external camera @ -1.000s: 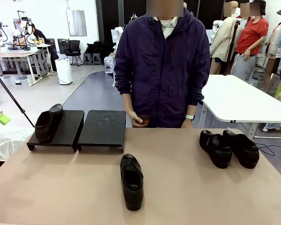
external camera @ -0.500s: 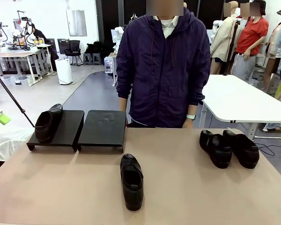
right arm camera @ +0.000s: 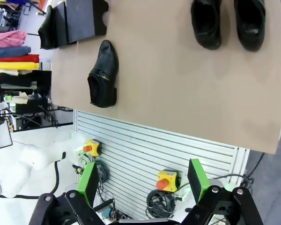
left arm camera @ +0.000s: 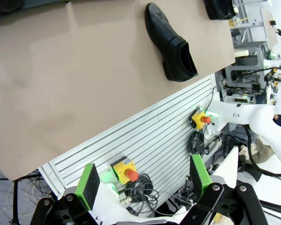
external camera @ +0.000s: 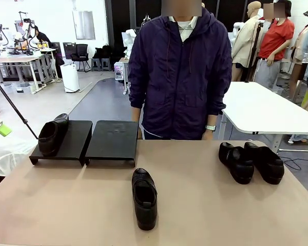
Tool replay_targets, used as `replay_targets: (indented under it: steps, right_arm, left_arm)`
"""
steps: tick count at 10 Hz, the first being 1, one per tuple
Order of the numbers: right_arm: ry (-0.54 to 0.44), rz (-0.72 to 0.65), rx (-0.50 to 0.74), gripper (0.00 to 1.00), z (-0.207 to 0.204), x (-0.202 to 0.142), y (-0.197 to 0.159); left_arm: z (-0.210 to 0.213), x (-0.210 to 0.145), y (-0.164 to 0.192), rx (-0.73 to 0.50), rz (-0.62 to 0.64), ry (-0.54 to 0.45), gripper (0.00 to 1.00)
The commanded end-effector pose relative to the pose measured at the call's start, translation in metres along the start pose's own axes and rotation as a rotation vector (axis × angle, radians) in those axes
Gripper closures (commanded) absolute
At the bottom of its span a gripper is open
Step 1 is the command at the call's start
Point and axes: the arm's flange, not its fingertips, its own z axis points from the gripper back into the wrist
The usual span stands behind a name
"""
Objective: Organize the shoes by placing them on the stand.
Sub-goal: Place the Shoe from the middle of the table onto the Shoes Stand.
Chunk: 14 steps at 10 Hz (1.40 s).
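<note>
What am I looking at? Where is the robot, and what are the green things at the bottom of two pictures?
It is a robot with two arms, meant to tidy shoes. One picture is from a camera between the arms, looking across the tan table at a person in a purple jacket. The other two are from cameras on its wrists. The green things are pads on the left gripper and the right gripper, its claws; both are open and hold nothing. I count four shiny black shoes: one sits on the low black stand, one lies mid-table, and two stand together on the right.
</note>
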Motion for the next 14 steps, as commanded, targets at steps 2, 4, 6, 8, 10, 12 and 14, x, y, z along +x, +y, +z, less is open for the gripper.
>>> replay_targets:
  steps: [2,4,6,8,10,12,14]
  right_arm:
    - [0.003,-0.003,0.003,0.00,0.001,0.003,0.003]
    - [0.003,-0.003,0.003,0.00,0.001,0.003,0.003]
    - [0.003,-0.003,0.003,0.00,0.001,0.003,0.003]
    - [0.003,-0.003,0.003,0.00,0.001,0.003,0.003]
    - [0.003,-0.003,0.003,0.00,0.001,0.003,0.003]
    - [0.003,-0.003,0.003,0.00,0.001,0.003,0.003]
    - [0.003,-0.003,0.003,0.00,0.001,0.003,0.003]
  left_arm:
    - [0.000,0.000,0.000,0.000,0.000,0.000,0.00]
    - [-0.082,0.055,-0.113,0.038,0.168,0.083,0.00]
    - [-0.165,0.075,-0.173,0.162,0.224,0.158,0.00]
    - [-0.231,0.067,-0.201,0.312,0.307,0.214,0.00]
    - [-0.292,0.059,-0.223,0.377,0.337,0.189,0.00]
    - [-0.287,0.051,-0.220,0.339,0.311,0.207,0.00]
    - [-0.287,0.051,-0.220,0.339,0.311,0.207,0.00]
